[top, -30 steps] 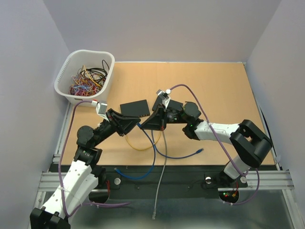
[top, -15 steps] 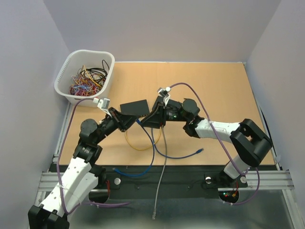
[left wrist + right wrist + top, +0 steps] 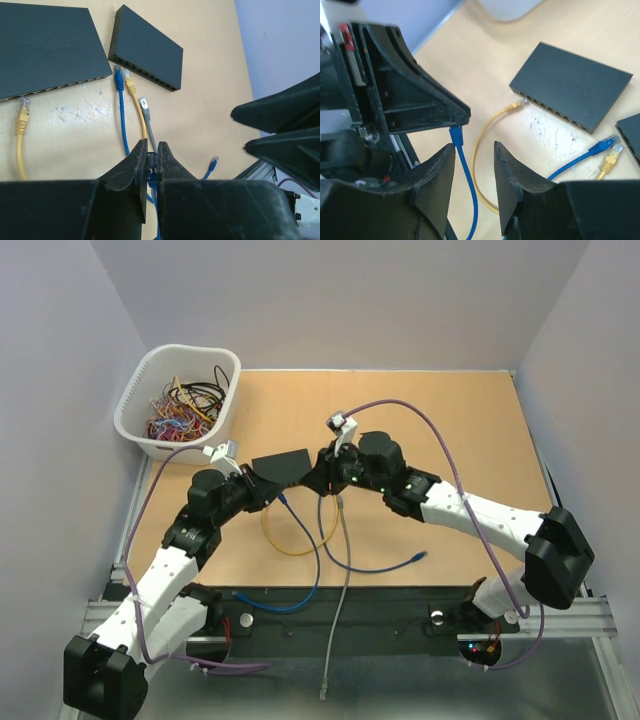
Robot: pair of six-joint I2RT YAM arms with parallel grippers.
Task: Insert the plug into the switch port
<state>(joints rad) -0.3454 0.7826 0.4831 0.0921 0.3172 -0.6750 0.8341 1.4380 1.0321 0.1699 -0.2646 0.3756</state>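
My left gripper (image 3: 268,492) (image 3: 151,146) is shut on a blue plug (image 3: 283,499) (image 3: 152,161), held above the table in front of a black switch (image 3: 282,464) (image 3: 45,50). A second, smaller black switch (image 3: 145,55) lies to its right, with a blue plug (image 3: 118,77), a yellow plug (image 3: 129,86) and a grey plug (image 3: 144,104) lying before its ports. My right gripper (image 3: 322,483) (image 3: 474,147) is open and empty, facing the left gripper. The held blue plug (image 3: 456,135) shows just past its left fingertip.
A white basket (image 3: 134,400) of tangled cables stands at the far left. A yellow cable (image 3: 285,545) and a blue cable lie on the table; another blue cable and a grey cable (image 3: 340,570) trail over the near table edge. A yellow plug (image 3: 21,114) lies before the large switch.
My left gripper has closed on the blue plug and come down lower. My right arm has stretched out and its gripper has shifted slightly away from the table's near edge.
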